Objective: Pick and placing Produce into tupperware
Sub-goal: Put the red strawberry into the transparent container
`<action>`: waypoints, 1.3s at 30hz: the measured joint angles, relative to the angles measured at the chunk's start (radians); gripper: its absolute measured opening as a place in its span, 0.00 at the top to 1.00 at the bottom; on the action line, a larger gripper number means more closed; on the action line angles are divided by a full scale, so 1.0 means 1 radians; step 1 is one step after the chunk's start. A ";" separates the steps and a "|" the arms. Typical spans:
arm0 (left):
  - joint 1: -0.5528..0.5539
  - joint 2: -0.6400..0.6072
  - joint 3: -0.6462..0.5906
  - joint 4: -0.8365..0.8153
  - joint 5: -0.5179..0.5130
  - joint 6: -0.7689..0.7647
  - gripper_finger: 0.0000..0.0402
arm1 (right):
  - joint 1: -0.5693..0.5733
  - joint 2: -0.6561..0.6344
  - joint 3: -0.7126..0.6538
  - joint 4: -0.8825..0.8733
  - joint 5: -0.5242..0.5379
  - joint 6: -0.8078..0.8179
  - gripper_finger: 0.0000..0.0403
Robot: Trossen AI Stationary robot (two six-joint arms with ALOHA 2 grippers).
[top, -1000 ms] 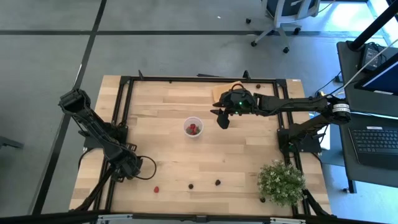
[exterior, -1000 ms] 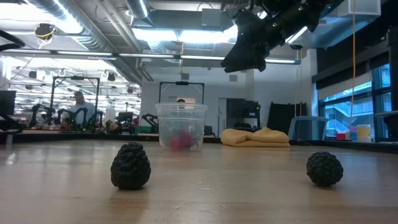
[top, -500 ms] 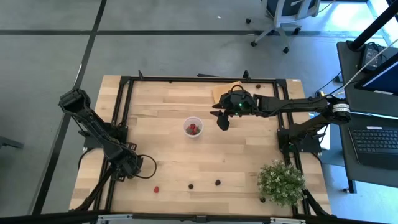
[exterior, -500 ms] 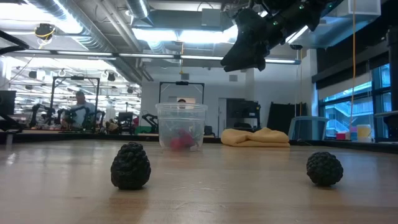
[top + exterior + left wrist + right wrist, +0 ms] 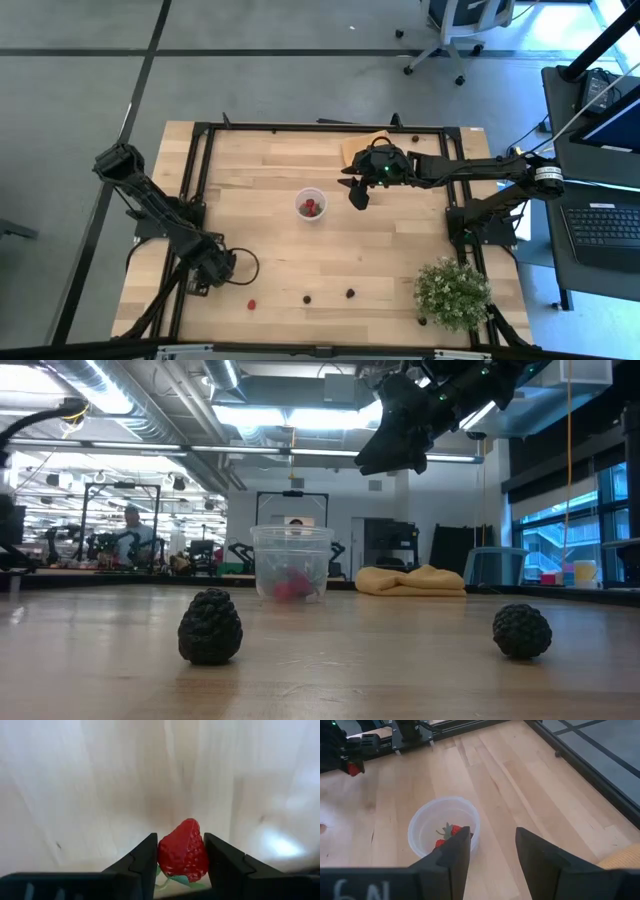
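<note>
My left gripper (image 5: 182, 865) is shut on a bright red strawberry (image 5: 183, 851); in the high view it (image 5: 212, 270) sits low near the table's left near corner. My right gripper (image 5: 492, 845) is open and hovers in the air (image 5: 358, 190) just right of the translucent tupperware cup (image 5: 311, 206), touching nothing. The cup (image 5: 442, 831) stands upright on its base and holds red pieces (image 5: 291, 588). Loose on the wood near the near edge lie a red piece (image 5: 252, 304) and two dark berries (image 5: 307, 298) (image 5: 351, 293). My left gripper pinches the strawberry between its two fingers (image 5: 144, 861), one on each flank (image 5: 167, 854) of the red body. Its green leaves (image 5: 176, 880) point back toward the wrist and its tip points forward. Whether it is clear of the wood, I cannot tell.
A bushy green plant (image 5: 452, 292) stands at the right near corner. An orange-yellow cloth (image 5: 410, 579) lies at the far edge under the right arm. A black frame rail (image 5: 300, 127) runs round the table. Bare wood (image 5: 400, 250) stretches between cup and plant.
The left gripper has shifted a little toward the table's right, its cable loop moving with it. The right gripper has stayed where it was, still open. Cup and loose produce have stayed put.
</note>
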 joint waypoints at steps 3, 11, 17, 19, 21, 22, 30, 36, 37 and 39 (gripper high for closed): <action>0.058 0.000 0.029 0.000 -0.081 0.015 0.68 | 0.000 0.000 0.000 0.003 0.000 0.000 0.60; 0.327 -0.001 0.065 0.152 -0.169 0.157 0.67 | 0.000 0.000 0.000 0.003 0.000 0.000 0.60; 0.529 -0.001 0.065 0.409 -0.176 0.228 0.67 | 0.000 0.000 0.000 0.003 0.000 0.000 0.60; 0.583 -0.001 0.065 0.498 -0.177 0.263 0.67 | 0.000 0.000 0.000 0.003 0.000 0.000 0.60; 0.633 -0.001 0.065 0.578 -0.177 0.288 0.67 | 0.000 0.000 0.000 0.003 0.000 0.000 0.60; 0.655 -0.001 0.065 0.616 -0.177 0.300 0.67 | 0.000 0.000 0.000 0.004 0.000 0.000 0.60; 0.794 -0.001 0.066 0.870 -0.195 0.372 0.67 | 0.000 0.000 0.000 0.004 0.000 0.000 0.60; 0.861 0.027 0.066 0.901 -0.195 0.404 0.67 | 0.000 0.000 0.000 0.004 0.000 0.000 0.60; 0.869 0.035 0.066 0.908 -0.195 0.406 0.67 | 0.000 0.000 0.000 0.004 0.000 0.000 0.60; 0.882 0.057 0.066 0.912 -0.195 0.407 0.67 | 0.000 0.000 0.000 0.004 0.000 0.000 0.60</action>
